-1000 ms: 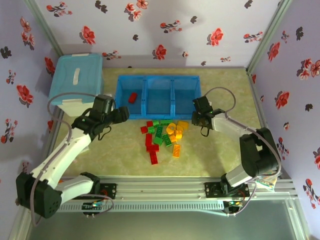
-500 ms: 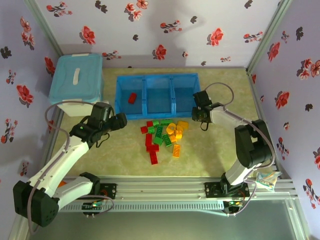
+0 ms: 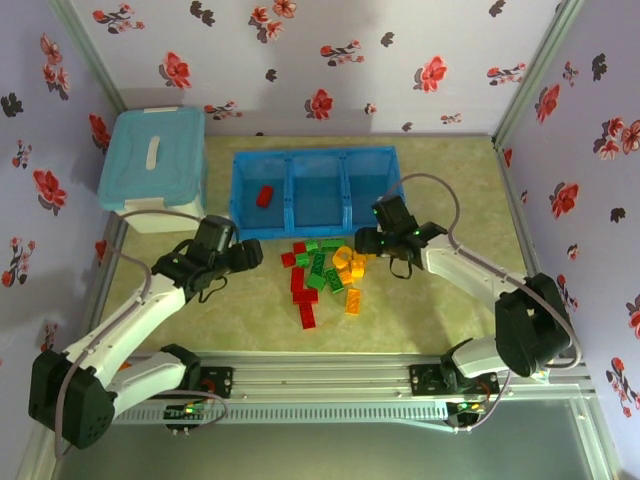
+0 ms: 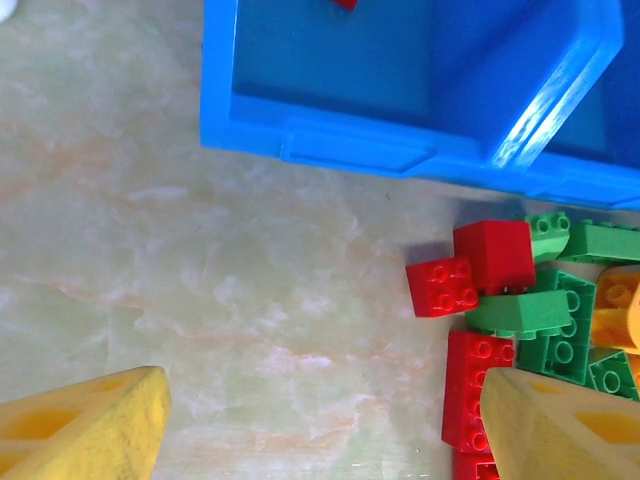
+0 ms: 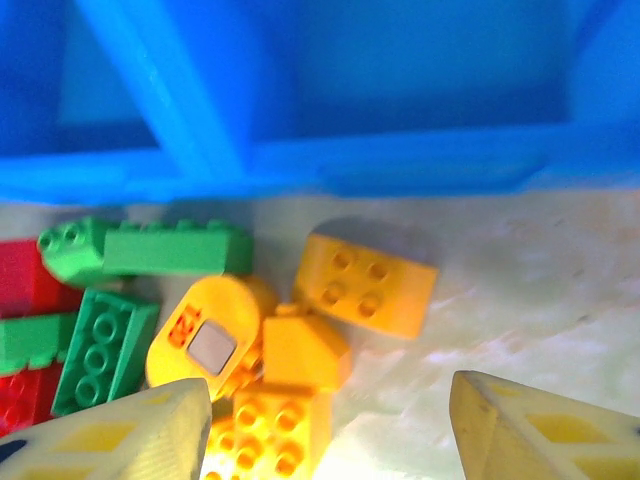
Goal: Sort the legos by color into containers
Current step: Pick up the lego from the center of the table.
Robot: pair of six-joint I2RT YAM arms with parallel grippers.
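The legos (image 3: 325,270) lie in a loose heap on the tabletop (image 3: 440,310), just in front of the containers (image 3: 315,156): reds on the left of the pile, greens through the middle, yellow-orange ones on the right. One red brick (image 3: 265,196) already sits by itself in the left compartment of that blue tray. Now the left end effector (image 4: 322,400): it hangs well above the table at the left edge of the heap, its yellow fingers (image 4: 90,425) spread wide apart over bare tabletop, with the nearest red bricks just off to one side and nothing between the fingers. Over on the other side, the right end effector (image 5: 330,400) hovers above the yellow-orange cluster, close to the tray's front wall. Its fingers (image 5: 540,430) are parted too, and a four-stud orange brick (image 5: 365,285) and a rounded yellow piece (image 5: 205,335) lie just ahead of them, ungripped. Off at the back left stands a light-blue lidded box (image 3: 155,155), well apart from the pile.
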